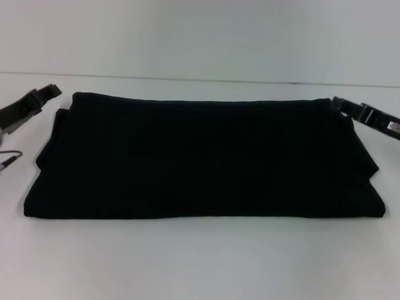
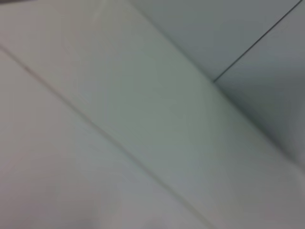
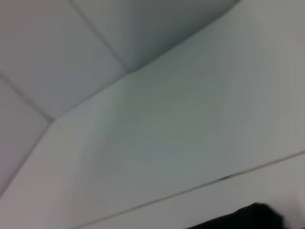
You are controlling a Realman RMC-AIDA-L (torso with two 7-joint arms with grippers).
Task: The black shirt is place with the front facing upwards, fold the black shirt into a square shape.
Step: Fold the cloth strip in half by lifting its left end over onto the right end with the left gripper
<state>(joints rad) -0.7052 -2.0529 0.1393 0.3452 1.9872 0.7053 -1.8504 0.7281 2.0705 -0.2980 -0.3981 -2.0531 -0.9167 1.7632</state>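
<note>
1. White worktop (image 1: 195, 269), plain and pale, stretching from the near edge up to a seam and on beyond it.
2. The black shirt (image 1: 206, 157) at the middle of the worktop, folded into a wide, low band, long side running left to right; no lettering or label visible on the upper face. Left end showing stepped, layered edges; right end sloping down to a rounded near corner.
3. Left gripper (image 1: 51, 90) just beside the shirt's far left corner, slanting in from the left edge of the head view; apart from the cloth as far as can be seen. Cannot tell whether its fingers are released or clenched.
4. Right gripper (image 1: 336, 105) at the shirt's far right corner, touching or overlapping the cloth edge; cannot tell whether its fingers are grasping the cloth.
5. Thin cable with a small plug (image 1: 6, 158) on the left arm, well clear of the shirt.
6. Both wrist views: mostly pale surfaces and seams; a dark patch at the edge of the right wrist view, too unclear to name.
</note>
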